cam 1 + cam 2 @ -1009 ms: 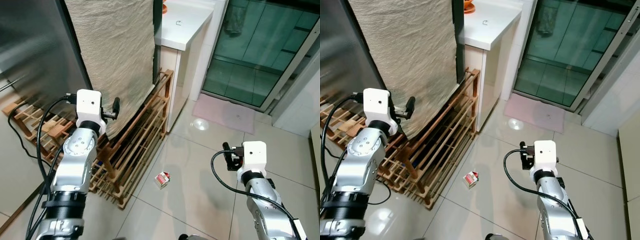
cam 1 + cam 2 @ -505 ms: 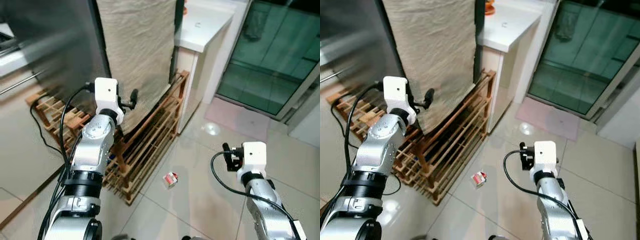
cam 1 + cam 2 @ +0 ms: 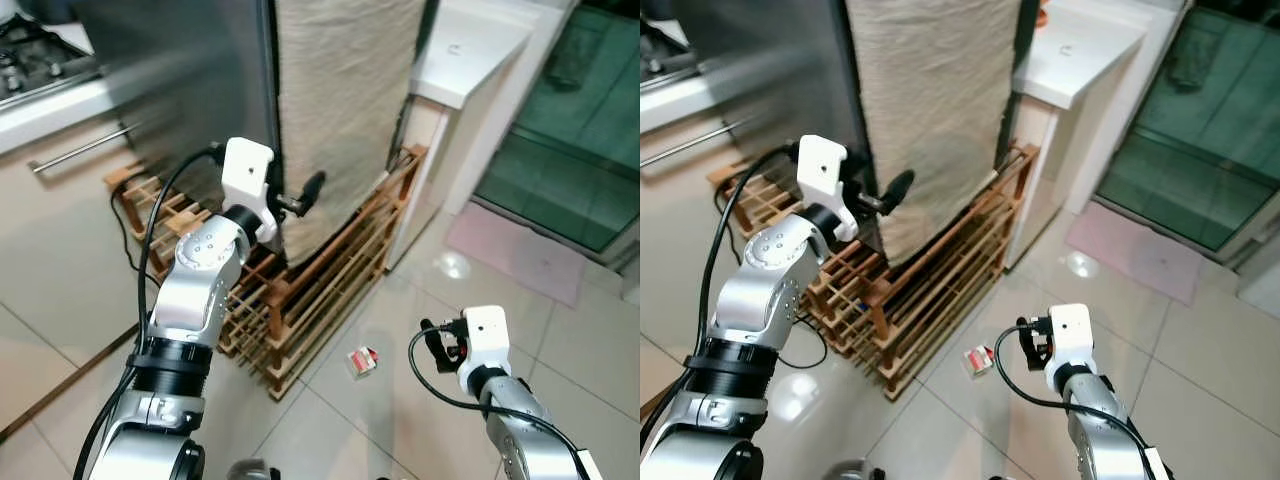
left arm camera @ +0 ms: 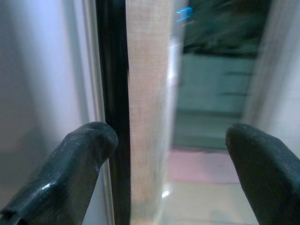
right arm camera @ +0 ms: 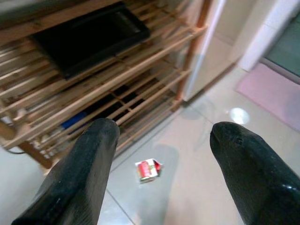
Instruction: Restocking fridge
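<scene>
The steel fridge [image 3: 180, 80] stands ahead on my left, with a beige cloth [image 3: 345, 110] hanging down its side. My left gripper [image 3: 303, 192] is raised at the cloth's lower edge. In the left wrist view its fingers [image 4: 89, 159] stand wide apart, open and empty, facing the fridge's dark edge [image 4: 112, 93] and the cloth. A small red and white carton [image 3: 361, 361] lies on the tiled floor beside the wooden rack [image 3: 330, 270]. My right gripper [image 3: 432, 345] is held low above the floor, open and empty, with the carton [image 5: 147, 170] in front of it.
A white counter [image 3: 470, 45] stands behind the rack, beside a glass door [image 3: 570, 140] with a pink mat [image 3: 515, 250]. A kitchen unit with a bar handle [image 3: 75, 150] and a stove [image 3: 30, 50] is at left. A black cable [image 3: 125, 215] trails by the rack.
The camera has swung left, bringing more of the kitchen unit and stove into view. The left gripper stays raised at the cloth; the right gripper sits lower in the picture. The carton has not moved.
</scene>
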{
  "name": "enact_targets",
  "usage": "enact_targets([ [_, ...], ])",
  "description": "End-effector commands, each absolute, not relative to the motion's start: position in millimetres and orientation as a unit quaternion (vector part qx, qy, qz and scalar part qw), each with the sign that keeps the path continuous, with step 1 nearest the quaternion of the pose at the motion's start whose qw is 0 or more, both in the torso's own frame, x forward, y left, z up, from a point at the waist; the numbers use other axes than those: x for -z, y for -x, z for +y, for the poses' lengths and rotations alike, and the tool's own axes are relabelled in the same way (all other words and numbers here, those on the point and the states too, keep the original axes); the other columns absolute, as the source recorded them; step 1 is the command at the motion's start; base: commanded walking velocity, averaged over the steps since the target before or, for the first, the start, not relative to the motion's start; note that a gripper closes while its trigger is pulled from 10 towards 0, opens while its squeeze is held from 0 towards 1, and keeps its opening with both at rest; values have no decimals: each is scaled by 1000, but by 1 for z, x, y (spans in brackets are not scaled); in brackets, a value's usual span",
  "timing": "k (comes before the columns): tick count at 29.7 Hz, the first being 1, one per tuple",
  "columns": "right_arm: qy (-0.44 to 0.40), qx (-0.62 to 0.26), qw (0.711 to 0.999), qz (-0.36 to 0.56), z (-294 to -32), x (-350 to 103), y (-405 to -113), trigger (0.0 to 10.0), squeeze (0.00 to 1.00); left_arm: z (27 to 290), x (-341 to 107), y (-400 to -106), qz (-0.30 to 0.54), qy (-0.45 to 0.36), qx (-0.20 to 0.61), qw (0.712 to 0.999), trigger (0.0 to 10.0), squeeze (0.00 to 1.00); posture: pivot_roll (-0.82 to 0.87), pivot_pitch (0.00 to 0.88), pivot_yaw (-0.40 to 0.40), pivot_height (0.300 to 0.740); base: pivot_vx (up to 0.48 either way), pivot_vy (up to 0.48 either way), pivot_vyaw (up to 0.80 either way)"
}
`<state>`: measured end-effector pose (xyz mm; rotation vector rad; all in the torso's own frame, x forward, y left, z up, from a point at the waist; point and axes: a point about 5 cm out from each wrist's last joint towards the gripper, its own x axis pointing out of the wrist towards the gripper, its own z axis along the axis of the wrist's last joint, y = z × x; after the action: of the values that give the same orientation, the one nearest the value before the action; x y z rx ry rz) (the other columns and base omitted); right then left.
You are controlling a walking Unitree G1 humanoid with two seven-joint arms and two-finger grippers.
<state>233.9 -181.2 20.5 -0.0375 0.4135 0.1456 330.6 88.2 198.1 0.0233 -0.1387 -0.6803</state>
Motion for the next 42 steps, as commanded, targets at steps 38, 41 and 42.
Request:
enact_targets([
  [38,40,-63,983,170,-191,-28,-278,10000,0,118,-145,-320,15,-28,222,975,10000,0,89,13,-22,740,0,0,0],
  [41,41,-60,986,148,-190,-37,-282,10000,0,126,-130,-316,28,-27,193,980,10000,0,89,10,-22,740,0,0,0],
  [42,42,-61,988,134,-188,-42,-284,10000,0,133,-119,-313,37,-29,168,985,10000,0,92,7,-23,740,0,0,0],
])
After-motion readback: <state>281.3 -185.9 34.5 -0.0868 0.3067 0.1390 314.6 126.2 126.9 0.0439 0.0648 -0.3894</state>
